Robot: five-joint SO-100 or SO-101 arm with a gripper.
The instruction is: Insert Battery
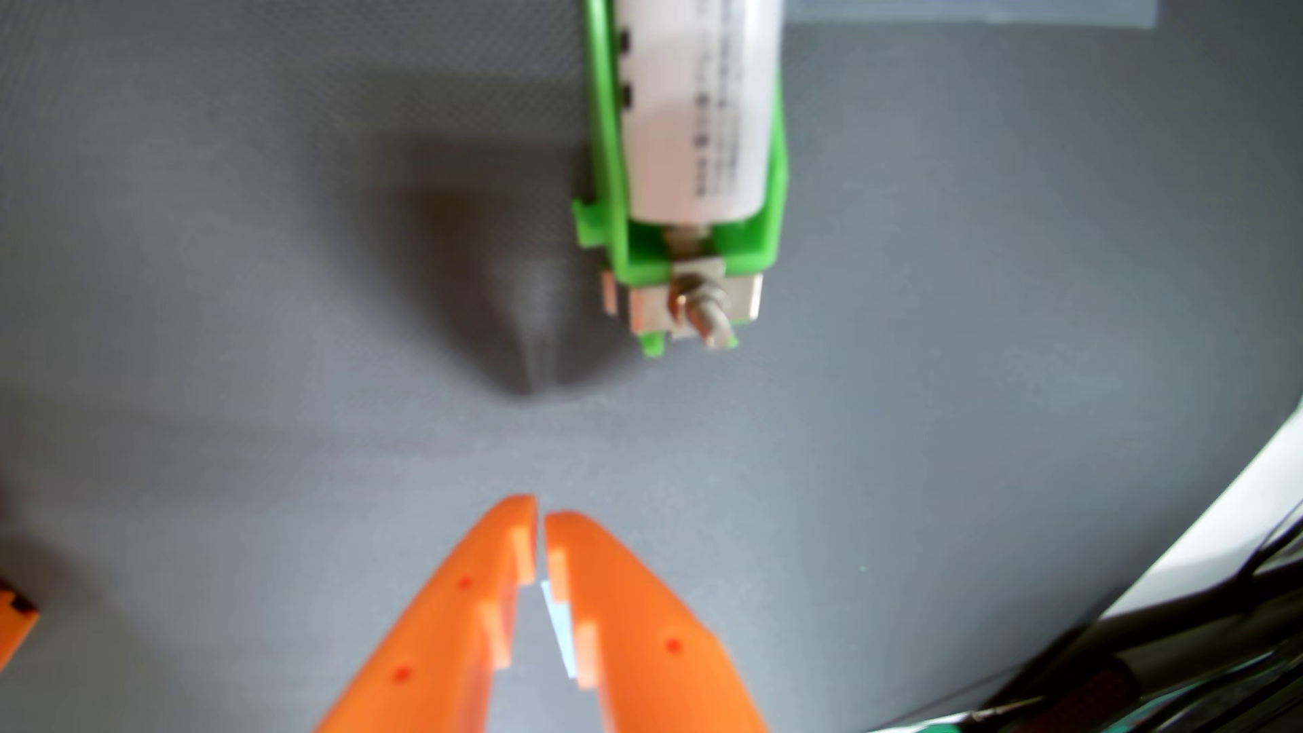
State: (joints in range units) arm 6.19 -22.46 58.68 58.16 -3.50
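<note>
In the wrist view a white cylindrical battery with small printed text lies inside a green plastic holder at the top centre. A metal contact plate with a screw closes the holder's near end. My orange gripper enters from the bottom edge, well short of the holder and a little to its left. Its two fingertips nearly touch, with nothing between them. Its shadow falls on the grey mat beside the holder.
The grey mat covers most of the view. A white curved edge and dark cables fill the bottom right corner. A small orange part shows at the left edge.
</note>
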